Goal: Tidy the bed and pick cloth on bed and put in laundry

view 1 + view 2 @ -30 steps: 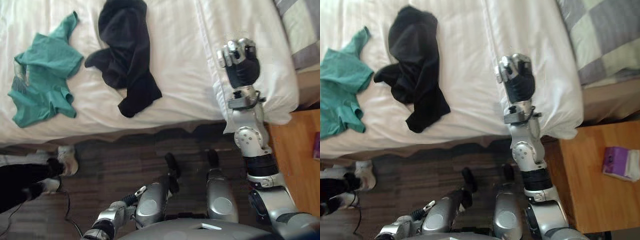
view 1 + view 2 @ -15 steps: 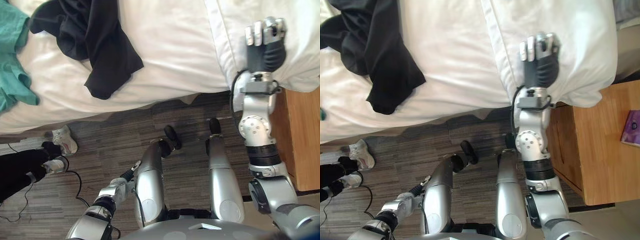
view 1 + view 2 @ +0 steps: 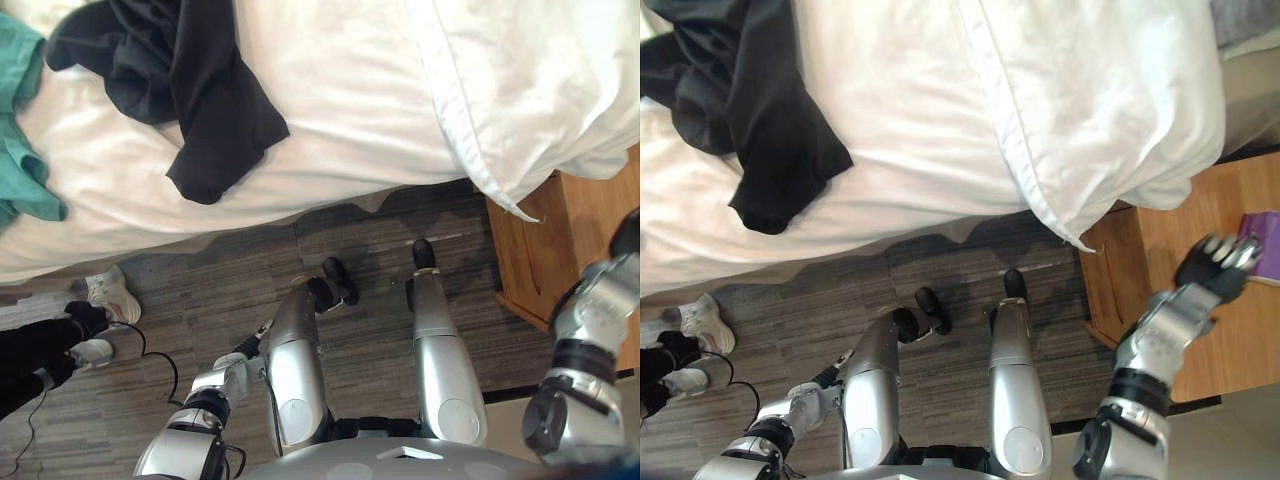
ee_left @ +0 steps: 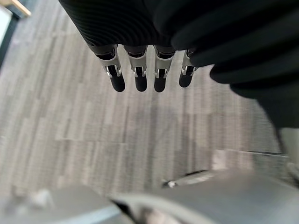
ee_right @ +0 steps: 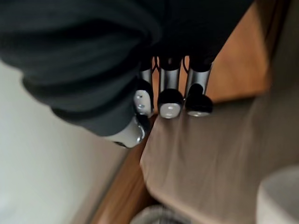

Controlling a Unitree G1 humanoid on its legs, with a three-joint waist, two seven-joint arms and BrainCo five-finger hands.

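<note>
Setting: bedroom in a home. Evidence follows.

I look down on a bed (image 3: pixel 340 120) made up with a white sheet, the folded-back end of a white duvet (image 3: pixel 520 80) overhanging its near edge at the right end. Loose clothing lies on the sheet: a black cloth (image 3: pixel 190 80) reaching almost to the near edge and a green cloth (image 3: pixel 15 120) at the left end. A wooden nightstand (image 3: pixel 1170 225) stands just beside the pillow end, a small purple item (image 3: pixel 1265 235) on top. Floor (image 3: pixel 230 280): grey-brown planks. A person's shoes (image 3: pixel 110 295) show by the bed's near edge, left.
</note>
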